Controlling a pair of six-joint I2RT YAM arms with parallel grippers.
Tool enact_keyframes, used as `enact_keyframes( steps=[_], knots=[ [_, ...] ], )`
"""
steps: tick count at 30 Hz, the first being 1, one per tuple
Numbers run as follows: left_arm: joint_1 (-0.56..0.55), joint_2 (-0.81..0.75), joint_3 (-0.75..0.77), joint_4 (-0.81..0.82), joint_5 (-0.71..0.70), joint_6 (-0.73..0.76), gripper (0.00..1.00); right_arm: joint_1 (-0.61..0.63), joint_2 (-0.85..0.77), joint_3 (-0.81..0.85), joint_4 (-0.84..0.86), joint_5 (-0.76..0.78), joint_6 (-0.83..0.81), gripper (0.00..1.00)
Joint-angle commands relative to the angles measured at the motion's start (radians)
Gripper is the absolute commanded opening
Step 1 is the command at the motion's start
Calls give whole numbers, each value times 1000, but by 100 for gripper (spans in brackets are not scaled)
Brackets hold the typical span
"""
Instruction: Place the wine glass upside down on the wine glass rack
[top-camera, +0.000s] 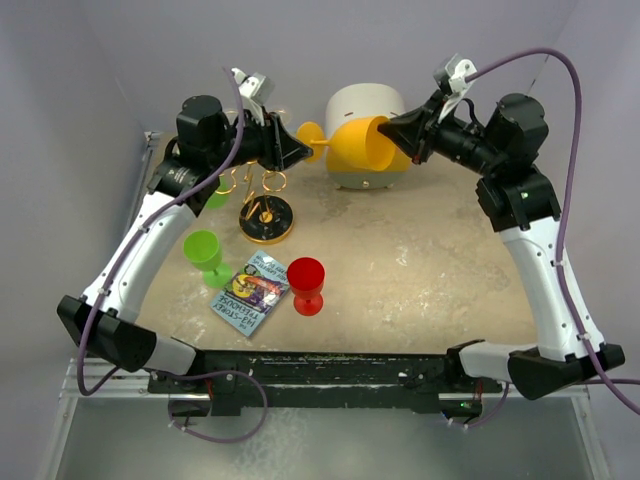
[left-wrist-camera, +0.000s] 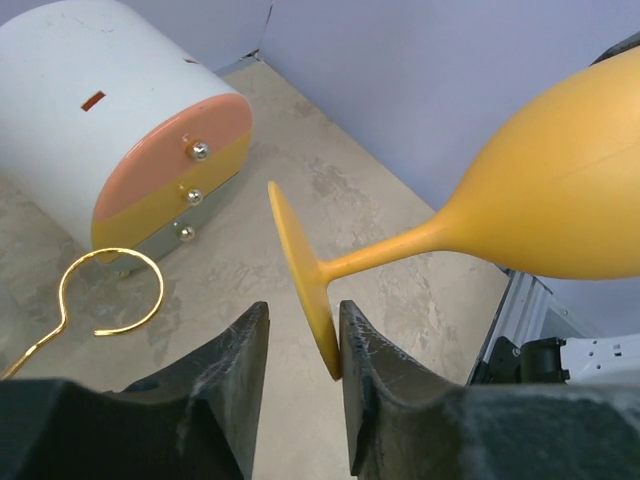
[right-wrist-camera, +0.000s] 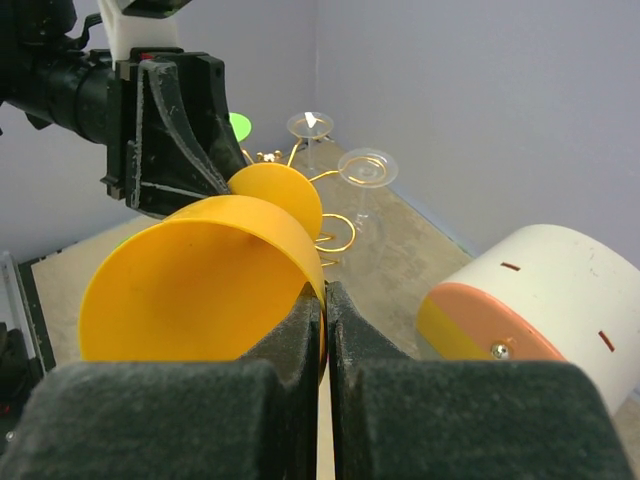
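Observation:
The yellow wine glass (top-camera: 365, 143) is held on its side in the air between both grippers, above and behind the gold wire rack (top-camera: 266, 218). My right gripper (top-camera: 402, 130) is shut on the rim of the bowl (right-wrist-camera: 200, 290), one finger inside and one outside (right-wrist-camera: 325, 295). My left gripper (top-camera: 300, 148) is open around the glass's foot (left-wrist-camera: 305, 280). The foot touches the right finger, with a gap to the left finger (left-wrist-camera: 303, 315). One rack loop (left-wrist-camera: 110, 251) shows below, and more loops (right-wrist-camera: 355, 232) show behind the glass.
The white-and-orange drawer box (top-camera: 365, 110) stands just behind the glass. On the table are a green glass (top-camera: 204, 250), a red glass (top-camera: 306, 280) and a booklet (top-camera: 250, 293). Two clear glasses (right-wrist-camera: 365, 170) are by the rack. A green glass (top-camera: 215, 190) is at the rack's left.

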Motion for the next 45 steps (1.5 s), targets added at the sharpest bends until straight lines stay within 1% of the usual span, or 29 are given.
enact_keyframes(
  steps=[1, 3, 6, 7, 10, 12, 13, 14, 15, 17, 19, 21, 23, 26, 30, 34, 38, 43, 45],
  knots=[
    [-7, -5, 10, 52, 4, -25, 34, 6, -36, -4, 62, -35, 14, 0],
    [-8, -6, 5, 57, 16, -25, 23, 6, -41, -15, 68, -34, 12, 0],
    [-7, -22, -12, 66, 10, -25, 3, 6, -50, -31, 76, -24, 12, 0],
    [-7, -32, -20, 67, 0, -17, 0, 6, -55, -35, 74, -16, 11, 1],
    [-5, -62, -24, 52, -31, 16, 0, 6, -67, -37, 60, 2, -1, 21],
    [-3, -87, -33, 48, -45, 38, 0, 6, -79, -42, 51, -8, -17, 37],
    [-1, -99, -38, 49, -51, 54, 0, 6, -84, -42, 45, -16, -26, 49],
    [4, -113, -43, 48, -61, 68, 0, 6, -90, -41, 41, -23, -39, 56],
    [11, -126, -44, 44, -69, 84, 0, 6, -95, -36, 26, -28, -51, 61],
    [35, -148, -39, 22, -91, 111, 0, 5, -111, -30, -9, -34, -74, 77],
    [69, -176, -35, 0, -95, 134, 0, 5, -133, -28, -35, -44, -104, 85],
    [98, -206, -27, -34, -111, 182, 0, 4, -155, -22, -67, -57, -142, 88],
    [102, -236, -15, -82, -138, 280, 0, 4, -167, -15, -109, -53, -176, 90],
    [102, -272, 19, -187, -156, 458, 0, -16, -188, -24, -130, -19, -210, 91],
    [87, -338, 13, -290, -159, 712, 0, -49, -205, -57, -139, 55, -227, 92],
    [69, -363, 26, -436, -185, 923, 0, -75, -212, -127, -127, 98, -260, 92],
    [69, -388, 17, -561, -307, 1096, 0, -117, -224, -213, -108, 198, -280, 92],
    [68, -427, 1, -704, -437, 1241, 0, -157, -252, -347, -55, 245, -313, 92],
    [68, -439, -6, -729, -507, 1273, 0, -162, -262, -388, -35, 260, -325, 92]
  ],
)
